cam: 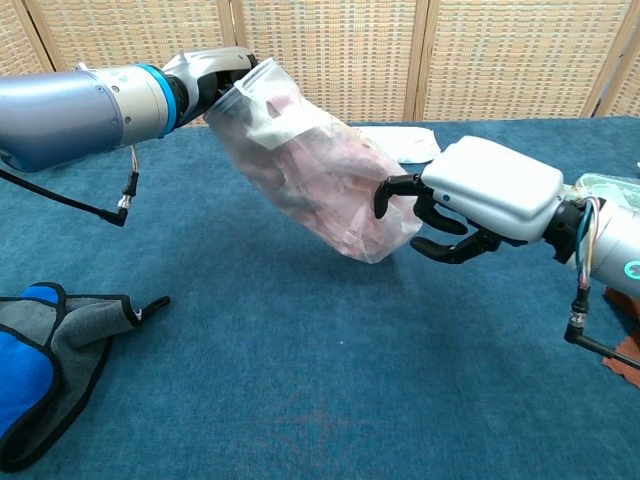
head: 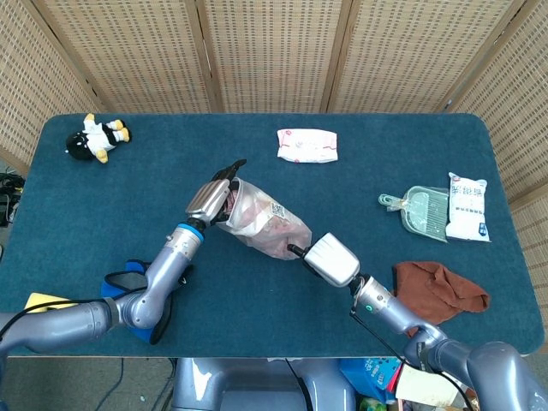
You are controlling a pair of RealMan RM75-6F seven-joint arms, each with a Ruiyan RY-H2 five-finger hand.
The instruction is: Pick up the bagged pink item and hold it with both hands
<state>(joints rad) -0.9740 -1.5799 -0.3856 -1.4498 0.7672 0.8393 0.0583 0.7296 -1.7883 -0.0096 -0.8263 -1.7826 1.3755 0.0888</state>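
Your blue table (head: 257,317) carries a brown cloth (head: 441,289) just right of your right hand (head: 332,259); a penguin toy (head: 98,137) far beyond your left hand (head: 211,198); a dustpan (head: 424,211) beyond the cloth.

Left hand (cam: 215,72) fingers visible at bag's rim.

Setting: staged robot test area, probably a lab rather than a home. Table (head: 514,257) covered edge to edge in dark blue carpet-like cloth; woven wicker folding screens (head: 274,51) close off the back and both sides. Assorted unrelated props spread well apart on the cloth: small plush penguin (head: 98,137), green dustpan (head: 421,211), white packet (head: 467,206), brown rag (head: 441,288), wipes pack (head: 306,145).
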